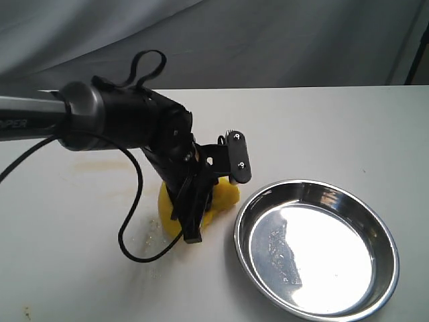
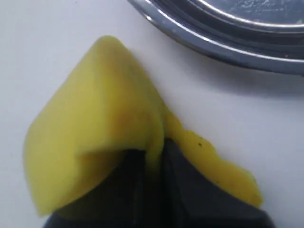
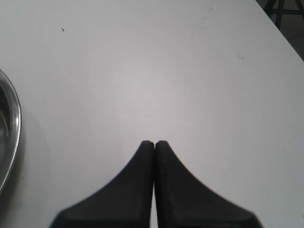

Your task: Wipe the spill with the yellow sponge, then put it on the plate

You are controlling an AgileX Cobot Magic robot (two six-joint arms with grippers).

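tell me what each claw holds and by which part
The left claw pinches the yellow sponge by a squashed fold along one edge; the right claw is shut, holding nothing.

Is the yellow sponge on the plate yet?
No. In the exterior view the yellow sponge is on the table just outside the plate rim, pinched in the left gripper.

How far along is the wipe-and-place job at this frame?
Done: the left gripper is shut on the yellow sponge. In hand: wiping, with the sponge low on the table beside the plate and faint tan smears of the spill showing nearby. Left: the sponge is not yet on the plate. The right gripper is shut over bare table.
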